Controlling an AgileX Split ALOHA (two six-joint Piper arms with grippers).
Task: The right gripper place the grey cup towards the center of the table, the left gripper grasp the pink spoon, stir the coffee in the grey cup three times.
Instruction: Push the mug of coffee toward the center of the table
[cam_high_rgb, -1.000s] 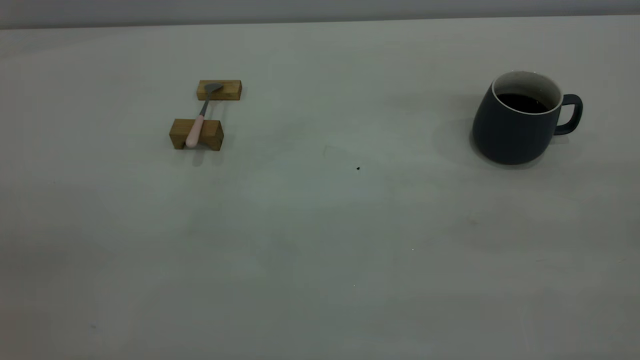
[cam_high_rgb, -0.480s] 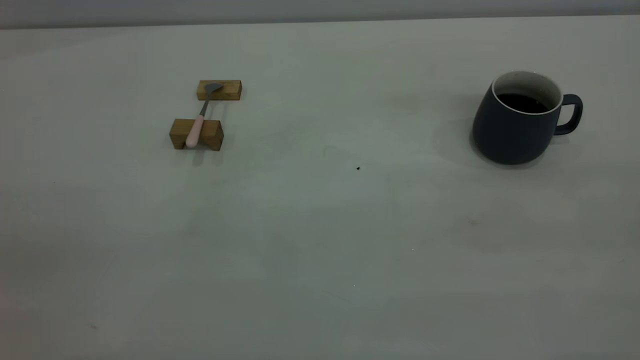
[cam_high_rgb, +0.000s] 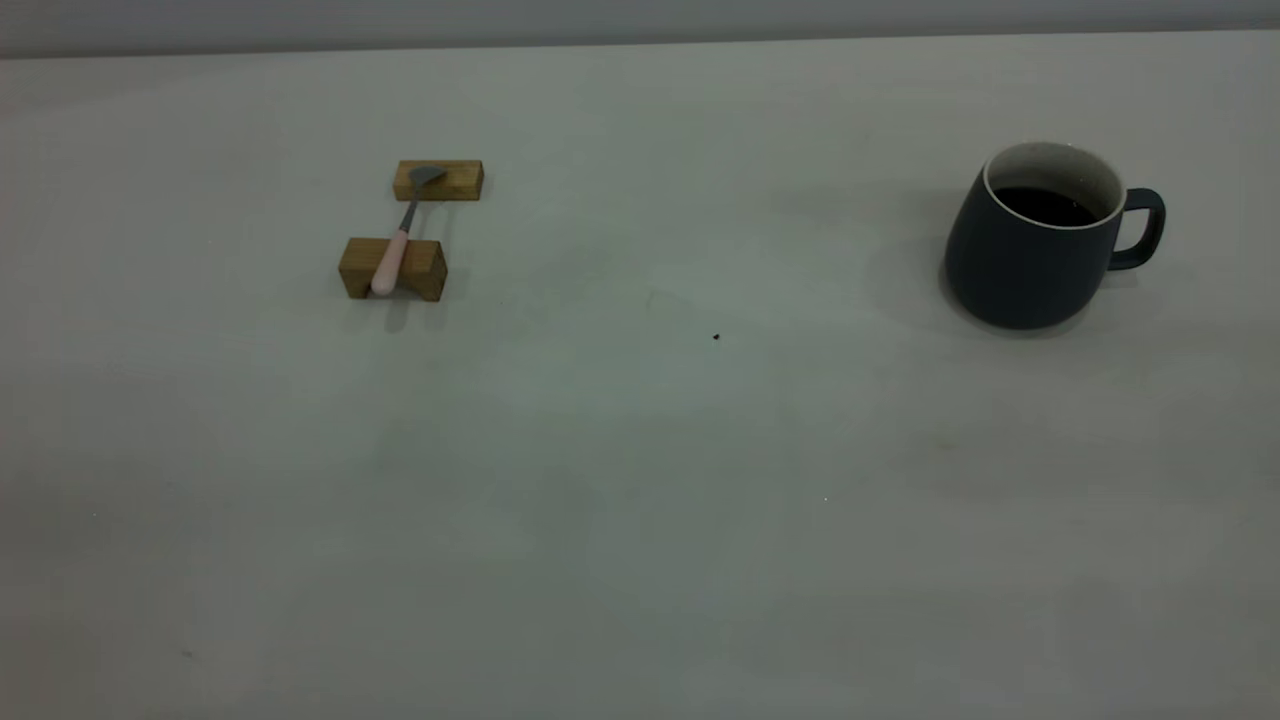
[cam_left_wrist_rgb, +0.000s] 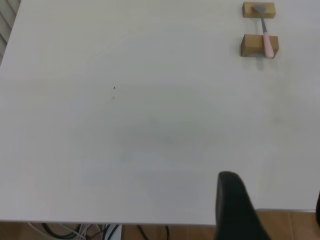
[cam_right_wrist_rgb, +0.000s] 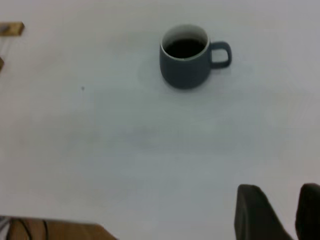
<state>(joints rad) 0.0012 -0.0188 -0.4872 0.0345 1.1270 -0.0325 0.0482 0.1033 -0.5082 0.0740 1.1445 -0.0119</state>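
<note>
1. The rounded dark slate-grey matte cup (cam_high_rgb: 1030, 250) with its white inside and loop handle was seen standing upright on the right side of the pale grey-white worktop (cam_high_rgb: 640, 480), well apart from the centre; the dark glossy coffee (cam_high_rgb: 1045, 206) lay inside it, below the rim.
2. The handle was turned away from the worktop's middle, toward the right edge of the exterior view.
3. The slim spoon with the pale pink handle and grey metal bowl (cam_high_rgb: 398, 240) was laid across two brown wooden blocks (cam_high_rgb: 392, 268) on the left side, its long axis running from near to far, bowl on the farther block.
4. The right end effector (cam_right_wrist_rgb: 280, 210) was shown only as two dark finger tips with a small gap between them, released and holding nothing, back at the worktop's near edge; the cup lay straight ahead of it, well apart. The right arm was judged the nearer one to the cup.
5. Of the left end effector (cam_left_wrist_rgb: 270, 210) only one dark finger was plainly shown, the other cut off by the frame, so its state could not be told; the spoon lay far ahead of it.
6. Neither arm was visible in the exterior view.
</note>
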